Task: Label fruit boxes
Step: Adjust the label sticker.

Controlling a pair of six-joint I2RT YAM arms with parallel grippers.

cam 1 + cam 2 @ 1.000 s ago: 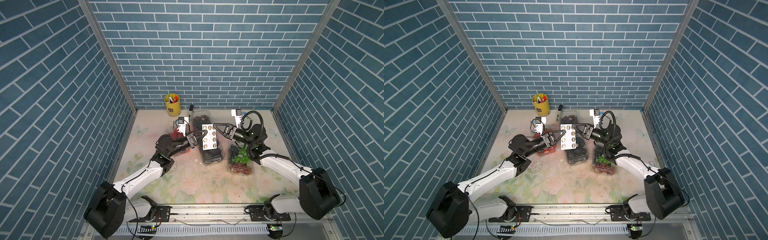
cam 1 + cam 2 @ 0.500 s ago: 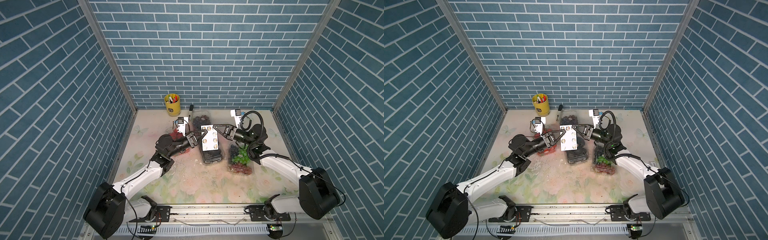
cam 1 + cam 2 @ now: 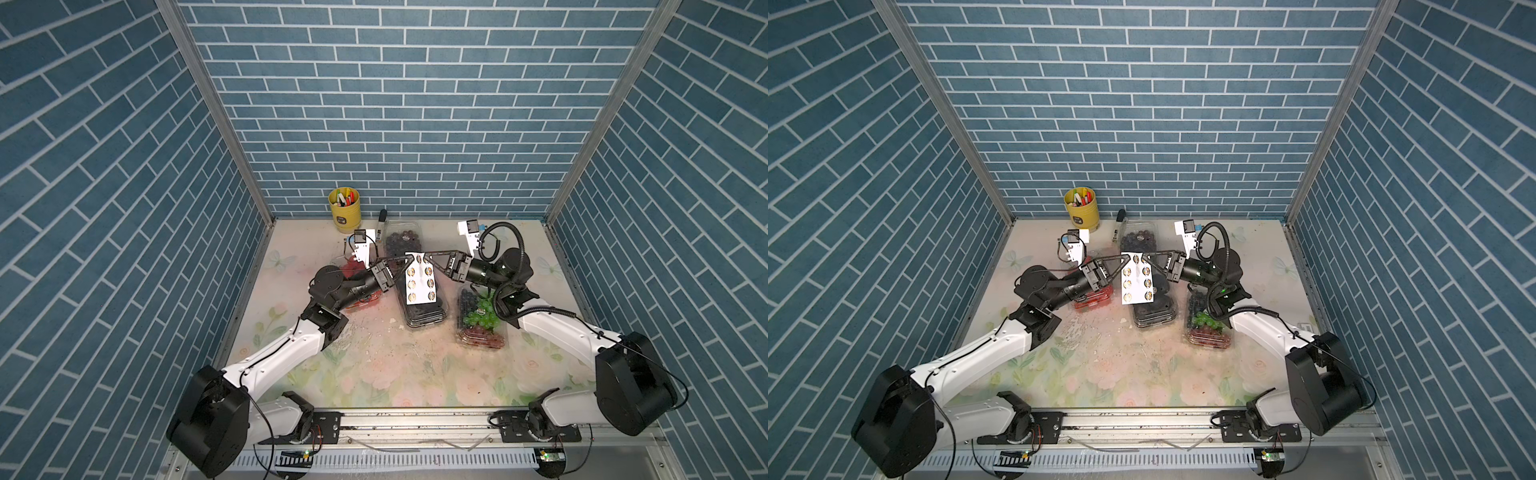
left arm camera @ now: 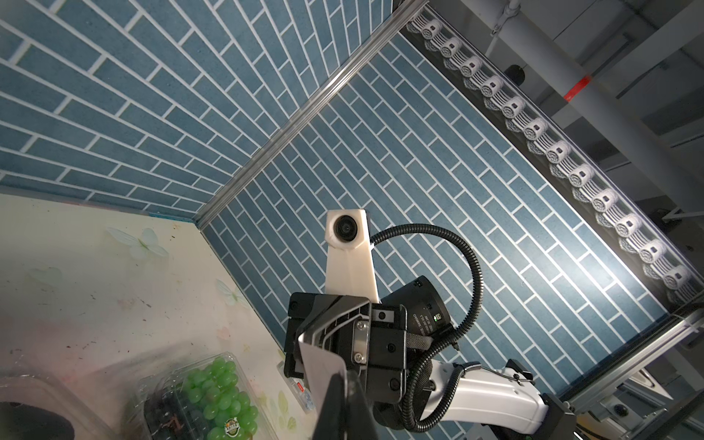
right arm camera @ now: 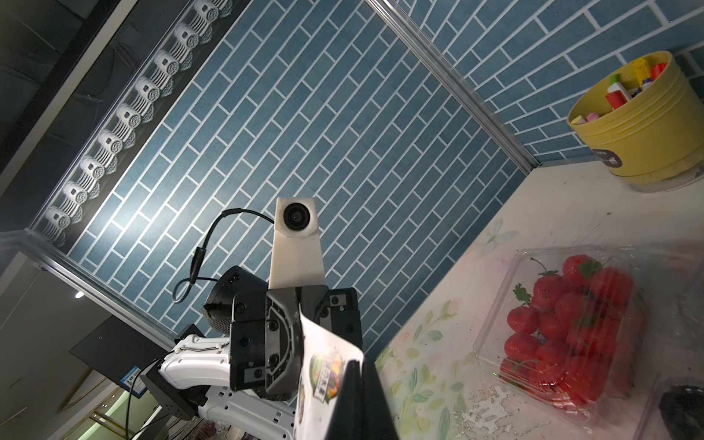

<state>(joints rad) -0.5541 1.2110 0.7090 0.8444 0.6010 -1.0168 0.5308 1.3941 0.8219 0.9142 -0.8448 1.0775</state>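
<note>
On the floral tabletop sit four clear boxes: the strawberry box at left, the dark grape box behind, the black fruit box central, and the mixed grape box at right. Above the central box hangs a sticker sheet. The left gripper and right gripper both pinch it closed, apparently along its top edge. A yellow pen cup stands by the back wall.

readable text: none | sticker sheet print blurred | cup label illegible
</note>
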